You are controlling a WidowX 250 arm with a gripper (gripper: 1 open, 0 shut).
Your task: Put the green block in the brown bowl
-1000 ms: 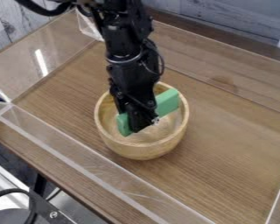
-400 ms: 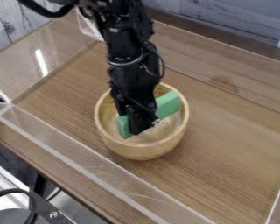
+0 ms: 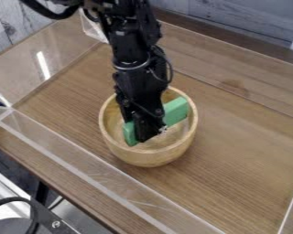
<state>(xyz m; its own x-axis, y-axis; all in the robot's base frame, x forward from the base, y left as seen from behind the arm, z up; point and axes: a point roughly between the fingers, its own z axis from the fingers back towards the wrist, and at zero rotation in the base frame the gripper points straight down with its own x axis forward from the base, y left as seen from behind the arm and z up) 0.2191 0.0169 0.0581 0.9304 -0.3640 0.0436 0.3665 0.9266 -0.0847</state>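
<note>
In the brown bowl, a matte green block (image 3: 174,111).

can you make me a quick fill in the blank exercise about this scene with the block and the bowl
1. The gripper reaches down into the brown ____.
2. The block between the fingers is coloured ____.
3. The brown bowl stands on a ____ table.
4. The gripper's jaws are ____ on the green block.

Missing words: bowl; green; wooden; shut

Lab bench (clear acrylic walls (image 3: 234,55) around wooden tabletop (image 3: 234,137)).
</note>
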